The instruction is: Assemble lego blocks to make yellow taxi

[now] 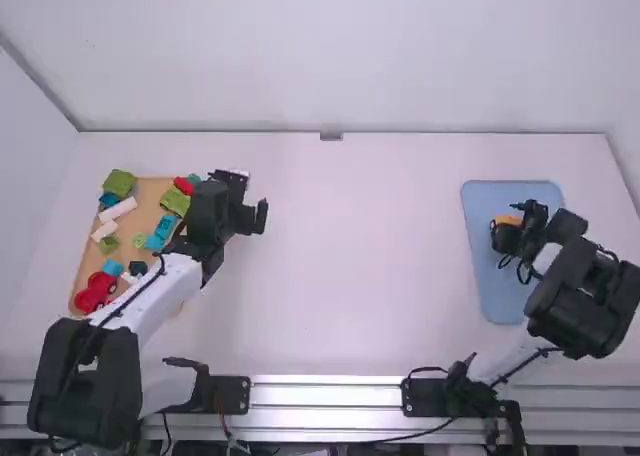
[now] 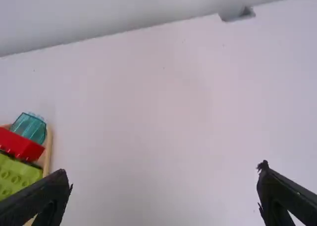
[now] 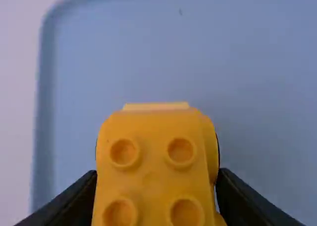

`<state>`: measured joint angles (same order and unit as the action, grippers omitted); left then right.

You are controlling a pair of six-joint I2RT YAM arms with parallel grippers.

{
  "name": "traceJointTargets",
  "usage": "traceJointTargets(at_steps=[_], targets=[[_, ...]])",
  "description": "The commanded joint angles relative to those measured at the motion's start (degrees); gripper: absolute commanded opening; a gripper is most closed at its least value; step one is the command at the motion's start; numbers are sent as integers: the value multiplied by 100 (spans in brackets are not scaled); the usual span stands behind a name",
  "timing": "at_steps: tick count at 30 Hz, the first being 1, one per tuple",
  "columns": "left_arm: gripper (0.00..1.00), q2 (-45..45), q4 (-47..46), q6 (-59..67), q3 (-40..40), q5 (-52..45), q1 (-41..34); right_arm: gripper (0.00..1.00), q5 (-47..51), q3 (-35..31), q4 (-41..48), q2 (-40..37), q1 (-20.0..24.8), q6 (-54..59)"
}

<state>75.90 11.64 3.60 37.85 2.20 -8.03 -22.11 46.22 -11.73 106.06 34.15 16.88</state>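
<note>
Yellow block (image 3: 148, 181) is between the opening fingers of the right hand (image 3: 158, 176), over the blue tray (image 3: 124, 47); probably light, stiff plastic with slick sides, best taken squarely by both flanks, studs clear; farther off, the left hand (image 2: 164, 170) has its fingers apart, near the wooden tray (image 1: 150, 191).

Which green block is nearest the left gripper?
The green block beside the small red block; in the high view it sits farthest right of the green ones.

Two trays (image 1: 488, 296), two arms (image 1: 153, 298), one yellow block (image 3: 152, 181) and two large green blocks (image 1: 119, 182) show.
</note>
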Motion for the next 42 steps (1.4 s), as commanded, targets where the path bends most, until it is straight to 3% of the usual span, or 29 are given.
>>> traceJointTargets(at_steps=[1,5,9,16,19,22,26,35,42], targets=[[99,-144,85,-295,-44,28,-22,98,258,114,249,-258,0,-212],[99,-216,4,-221,70,181,-24,98,955,503,1504,-789,-101,-210],[99,-503,-887,-291,479,319,-50,98,1757,1023,2791,-1502,-490,-208],[99,-1325,-2671,-199,1283,223,-66,98,2330,1416,4153,-3018,-1582,-162],[99,-1818,-3180,-284,1497,-289,-61,98,2330,1410,4577,-3779,-2332,-282],[99,-2280,-3311,-9,1539,-798,-55,98,2339,1410,4690,-4256,-3115,-313],[96,-2512,-3110,-191,1333,-620,149,95,2211,1208,4489,-4477,-3362,-514],[84,-3152,-2470,-360,693,-220,789,84,2211,593,3873,-5092,-3415,-1130],[70,-3952,-1669,-360,-107,-220,803,71,2211,-168,3113,-5853,-3415,-1688]])
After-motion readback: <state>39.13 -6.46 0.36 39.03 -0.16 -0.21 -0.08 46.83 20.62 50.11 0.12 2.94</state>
